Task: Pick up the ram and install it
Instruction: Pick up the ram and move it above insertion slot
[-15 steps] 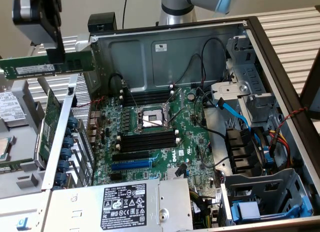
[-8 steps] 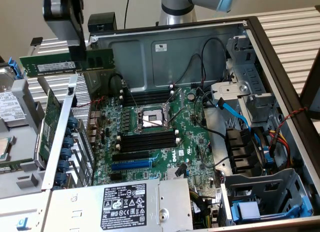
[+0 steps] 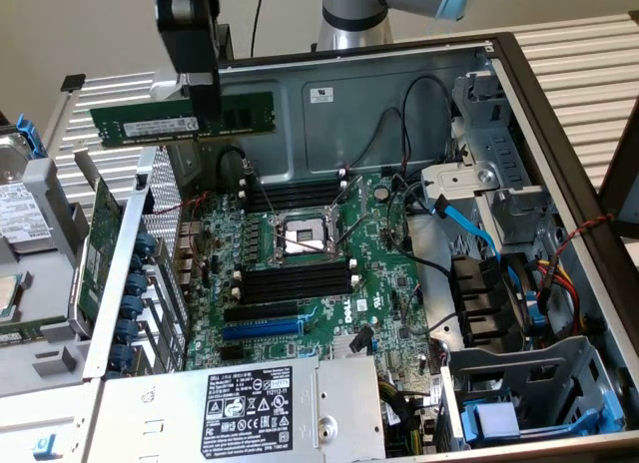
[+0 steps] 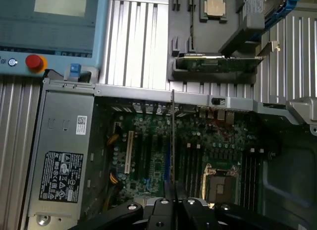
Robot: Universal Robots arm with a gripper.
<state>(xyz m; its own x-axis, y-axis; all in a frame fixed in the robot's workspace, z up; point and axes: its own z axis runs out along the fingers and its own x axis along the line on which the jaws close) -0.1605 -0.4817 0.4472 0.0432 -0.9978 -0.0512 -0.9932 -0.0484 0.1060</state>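
The gripper (image 3: 207, 112) is clamped narrowly on the ram (image 3: 140, 124), which is held level in the air and juts out on both sides of the jaws. Well below the jaws lie the motherboard (image 3: 384, 268) and its black memory slots (image 3: 298, 278). The case wall (image 3: 399, 94) stands beside the jaws, with open air around the stick.

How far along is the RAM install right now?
Done: the ram is picked up, clamped in the shut gripper in the air above the open computer case. In hand: it hangs roughly level over the motherboard, touching nothing else. Left: seating it; the black memory slots beside the CPU socket look empty.
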